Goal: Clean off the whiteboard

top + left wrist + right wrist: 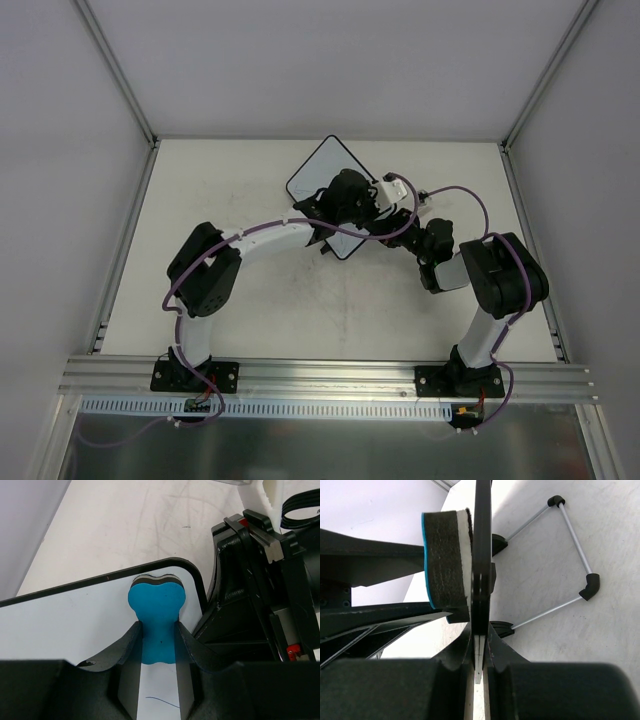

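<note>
The whiteboard (326, 166) lies as a white diamond with a thin black rim at the table's far middle. My left gripper (158, 630) is shut on a blue eraser (156, 602), whose dark felt face (445, 555) presses on the whiteboard (65, 625) near its rounded corner. A thin blue pen line (162, 700) shows between the left fingers. My right gripper (479, 630) is shut on the whiteboard's edge (481, 555), seen edge-on. From above, both grippers (352, 205) (395, 200) meet over the board and hide its middle.
A wire stand (575, 540) with black corner pieces reaches out from the board's back over the table (600, 645). Grey walls and metal posts (120, 70) enclose the table on three sides. A metal rail (330, 375) runs along the near edge.
</note>
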Controlling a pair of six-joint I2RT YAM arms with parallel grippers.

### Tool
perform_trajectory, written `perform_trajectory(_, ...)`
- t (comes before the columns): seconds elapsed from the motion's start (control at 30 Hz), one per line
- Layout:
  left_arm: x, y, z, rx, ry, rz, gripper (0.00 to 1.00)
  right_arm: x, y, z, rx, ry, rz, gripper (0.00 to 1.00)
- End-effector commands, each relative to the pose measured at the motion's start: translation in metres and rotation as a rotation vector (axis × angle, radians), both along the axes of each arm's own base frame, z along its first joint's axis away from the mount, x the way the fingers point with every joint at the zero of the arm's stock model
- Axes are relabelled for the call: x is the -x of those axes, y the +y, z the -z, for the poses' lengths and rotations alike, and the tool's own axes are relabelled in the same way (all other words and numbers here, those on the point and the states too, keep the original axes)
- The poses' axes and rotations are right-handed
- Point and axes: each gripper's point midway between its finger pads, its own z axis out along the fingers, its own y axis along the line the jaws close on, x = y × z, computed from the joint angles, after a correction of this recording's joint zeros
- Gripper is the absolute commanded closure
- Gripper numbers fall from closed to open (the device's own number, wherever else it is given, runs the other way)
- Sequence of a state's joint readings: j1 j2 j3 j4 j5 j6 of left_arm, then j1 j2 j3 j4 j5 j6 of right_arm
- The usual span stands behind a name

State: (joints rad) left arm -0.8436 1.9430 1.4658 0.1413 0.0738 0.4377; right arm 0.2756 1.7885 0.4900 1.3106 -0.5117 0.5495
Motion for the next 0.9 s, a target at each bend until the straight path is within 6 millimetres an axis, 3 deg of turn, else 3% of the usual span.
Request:
perform_trajectory(0.0, 0.001, -0.013, 0.014, -0.043, 0.018, 0.051, 1.00, 0.002, 0.014, -0.034, 0.013, -0.176, -0.063, 1.00)
perform_trajectory(0.23, -0.008, -0.017, 0.005, -0.042, 0.020, 0.077, 1.00, 0.002, 0.014, -0.035, 0.014, -0.178, -0.061, 1.00)
perform_trajectory(0.5, -0.017, -0.002, 0.024, -0.059, 0.085, 0.030, 1.00, 0.002, 0.014, -0.035, 0.014, -0.177, -0.058, 1.00)
perform_trajectory(0.63, -0.021, 0.012, 0.044, -0.103, 0.134, -0.008, 1.00, 0.002, 0.014, -0.035, 0.015, -0.177, -0.058, 1.00)
perform_trajectory(0.87, -0.031, 0.038, 0.062, -0.087, 0.233, -0.071, 1.00, 0.002, 0.013, -0.036, 0.014, -0.178, -0.058, 1.00)
